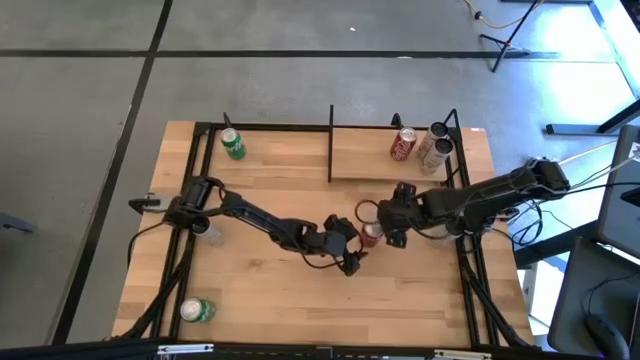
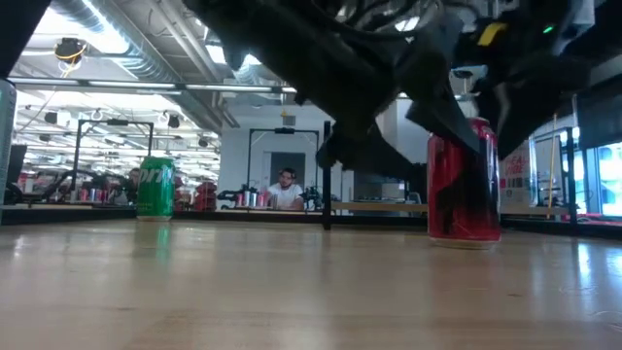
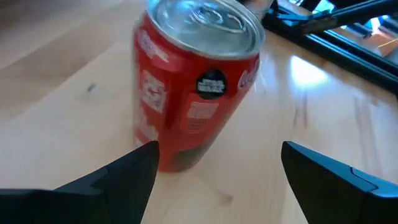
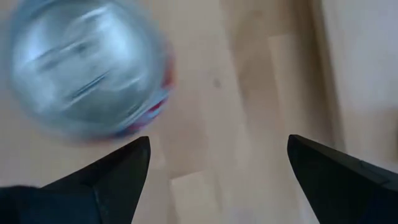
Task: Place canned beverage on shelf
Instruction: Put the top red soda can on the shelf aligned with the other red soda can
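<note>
I had the red can (image 1: 371,234) standing on the worktop (image 1: 270,290) near its middle, not yet lifted, with three cans (image 1: 403,145) already on the shelf (image 1: 360,160) at the far right. Both the left gripper (image 3: 217,171) and the right gripper (image 4: 217,168) sat beside it, fingers apart. The black divider bar (image 1: 331,145) edged the shelf's left; bare board lay between it and those cans.

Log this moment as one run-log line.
left gripper: open, facing red can | right gripper: open, above the can | can: upright on table | shelf: holds cans
</note>
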{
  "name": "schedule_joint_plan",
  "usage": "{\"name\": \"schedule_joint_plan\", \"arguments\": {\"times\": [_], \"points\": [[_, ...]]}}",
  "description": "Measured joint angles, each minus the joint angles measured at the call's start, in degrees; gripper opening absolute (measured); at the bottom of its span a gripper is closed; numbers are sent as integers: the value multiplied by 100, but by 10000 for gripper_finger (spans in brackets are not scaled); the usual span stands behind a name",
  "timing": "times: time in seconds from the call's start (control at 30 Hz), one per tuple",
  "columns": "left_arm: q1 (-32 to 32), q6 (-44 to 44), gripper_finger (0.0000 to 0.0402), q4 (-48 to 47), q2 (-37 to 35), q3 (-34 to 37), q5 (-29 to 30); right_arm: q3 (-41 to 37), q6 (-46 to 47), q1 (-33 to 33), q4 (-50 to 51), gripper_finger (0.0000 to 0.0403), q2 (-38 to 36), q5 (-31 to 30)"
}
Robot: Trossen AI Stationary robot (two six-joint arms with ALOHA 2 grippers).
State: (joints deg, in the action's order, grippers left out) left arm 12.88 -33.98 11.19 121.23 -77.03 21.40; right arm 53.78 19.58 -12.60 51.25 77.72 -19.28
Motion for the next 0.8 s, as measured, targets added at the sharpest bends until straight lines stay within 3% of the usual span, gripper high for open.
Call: {"name": "schedule_joint_plan", "arguments": {"times": [0.2, 0.47, 0.8], "points": [[-112, 75, 331, -30, 40, 4, 99, 0, -290, 374, -351, 367, 264, 138], [-336, 115, 331, -343, 37, 0, 141, -2, -308, 352, -517, 367, 279, 1169], [-398, 111, 331, -1123, -148, 4, 225, -2, -280, 142, -540, 367, 277, 1910]]}}
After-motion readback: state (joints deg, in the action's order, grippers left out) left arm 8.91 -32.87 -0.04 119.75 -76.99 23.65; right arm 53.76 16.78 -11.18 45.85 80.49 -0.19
